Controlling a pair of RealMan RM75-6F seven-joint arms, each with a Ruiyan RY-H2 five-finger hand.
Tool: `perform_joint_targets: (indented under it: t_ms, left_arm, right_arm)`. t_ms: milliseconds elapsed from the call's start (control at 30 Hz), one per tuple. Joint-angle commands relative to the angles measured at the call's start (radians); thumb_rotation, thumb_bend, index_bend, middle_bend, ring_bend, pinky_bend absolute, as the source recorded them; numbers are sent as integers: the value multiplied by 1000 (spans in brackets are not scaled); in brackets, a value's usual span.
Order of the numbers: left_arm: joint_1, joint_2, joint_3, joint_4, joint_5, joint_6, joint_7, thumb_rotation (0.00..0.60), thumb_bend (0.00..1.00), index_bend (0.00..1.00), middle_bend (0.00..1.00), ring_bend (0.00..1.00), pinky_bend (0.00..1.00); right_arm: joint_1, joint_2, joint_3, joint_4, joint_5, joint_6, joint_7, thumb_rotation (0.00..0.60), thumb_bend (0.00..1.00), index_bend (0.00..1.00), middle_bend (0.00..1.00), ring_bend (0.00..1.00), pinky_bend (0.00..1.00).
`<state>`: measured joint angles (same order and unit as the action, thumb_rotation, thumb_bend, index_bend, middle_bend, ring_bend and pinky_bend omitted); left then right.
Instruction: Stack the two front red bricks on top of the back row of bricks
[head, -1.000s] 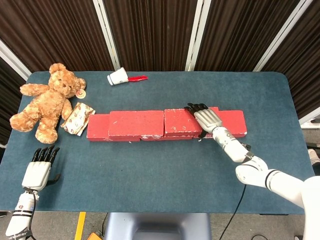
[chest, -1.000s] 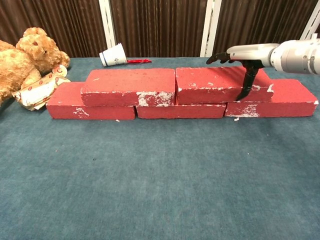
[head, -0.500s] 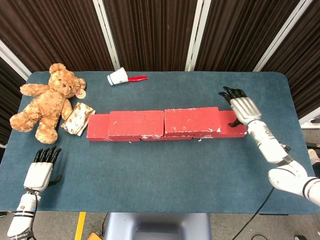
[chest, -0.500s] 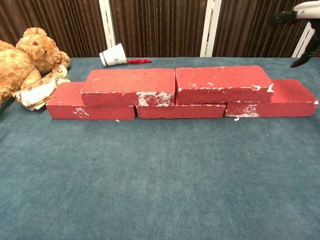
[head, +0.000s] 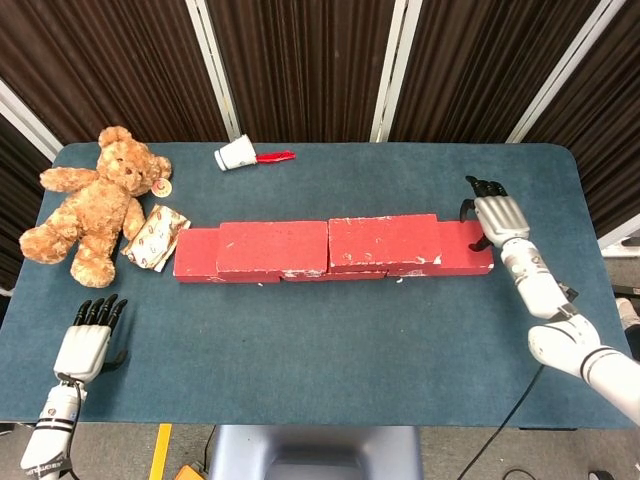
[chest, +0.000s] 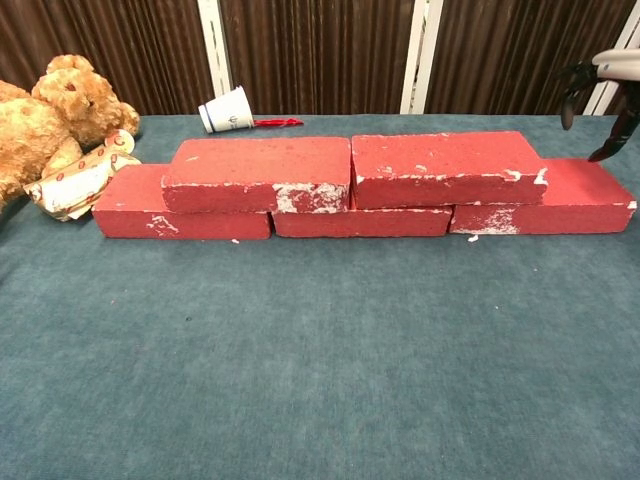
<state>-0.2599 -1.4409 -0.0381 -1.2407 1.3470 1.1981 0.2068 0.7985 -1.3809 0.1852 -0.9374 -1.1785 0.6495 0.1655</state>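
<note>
Head view: right hand (head: 497, 218), palm down, fingers apart and holding nothing, just beyond the right end of the brick wall; its dark fingertips (head: 484, 186) point to the far table edge. Immediately to its left, the right bottom brick (head: 466, 247). Further left, the right top brick (head: 384, 242) and then the left top brick (head: 272, 246), both lying on the bottom row, end to end and touching. Left bottom brick (head: 193, 254) furthest from this hand. Left hand (head: 84, 347), fingers spread and empty, at the near left table edge; beyond it, a snack packet (head: 155, 236) and a teddy bear (head: 93, 203). Far from both hands, a paper cup (head: 236, 154) on its side with a red wrapper (head: 274, 157) beside it.

Chest view: right hand (chest: 603, 84) only partly in frame at the right edge, above the right bottom brick (chest: 575, 196), apart from it. Middle bottom brick (chest: 358, 221) visible beneath the joint of the two top bricks. Blue table (chest: 320, 360) in front
</note>
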Motion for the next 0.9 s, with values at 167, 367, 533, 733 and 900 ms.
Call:
perform_joint_targets:
  t_ms: [167, 367, 533, 733, 900]
  left_arm:
    - [-1, 3, -1, 1, -7, -5, -1, 600, 354, 0, 0, 0, 1]
    - [-1, 4, -1, 2, -8, -7, -2, 600, 352, 0, 0, 0, 1]
    - [-2, 4, -1, 3, -9, -7, -5, 600, 352, 0, 0, 0, 1]
    - [-3, 4, 0, 4, -10, -12, -8, 600, 352, 0, 0, 0, 1]
    - [-5, 6, 0, 3, -13, -19, -13, 600, 351, 0, 0, 0, 1]
  right_arm:
    - [31, -59, 7, 62, -3, -56, 15, 600, 312, 595, 35, 0, 70]
    - [48, -86, 14, 79, 6, -72, -8, 600, 373, 597, 35, 0, 70]
    - [55, -98, 14, 79, 12, -80, -36, 600, 373, 593, 35, 0, 69]
    - [57, -111, 19, 79, 26, -80, -57, 600, 372, 593, 35, 0, 70]
    - [56, -115, 26, 73, 42, -78, -72, 600, 373, 593, 37, 0, 69]
